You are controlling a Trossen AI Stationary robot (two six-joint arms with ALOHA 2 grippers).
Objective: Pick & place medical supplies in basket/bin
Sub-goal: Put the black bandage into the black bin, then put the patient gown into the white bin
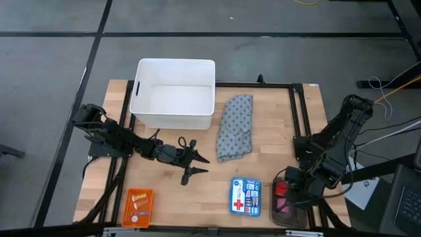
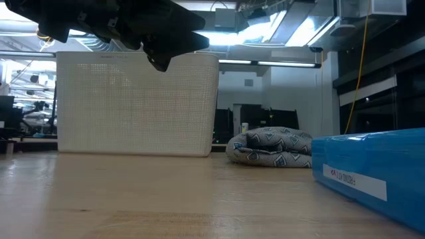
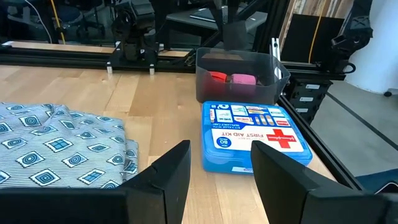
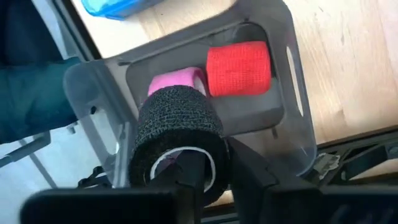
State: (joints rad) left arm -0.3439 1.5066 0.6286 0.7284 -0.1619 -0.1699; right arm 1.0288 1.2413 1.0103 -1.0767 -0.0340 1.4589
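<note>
Blue first aid kit [image 1: 245,197] lies on wooden table [image 1: 276,131].

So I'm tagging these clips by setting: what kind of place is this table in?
Probably a robotics lab or workshop, not a clinic. The wooden table sits in a black metal frame on a bare grey floor; the low view shows ceiling strip lights and equipment racks behind the white bin.

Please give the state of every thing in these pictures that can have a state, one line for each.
White bin: upright, empty.
Patterned cloth: folded, on the table.
First aid kit: closed, lying flat.
Grey container: holds red roll and pink roll.
Left claw: open, empty.
Right claw: shut on black roll.
</note>
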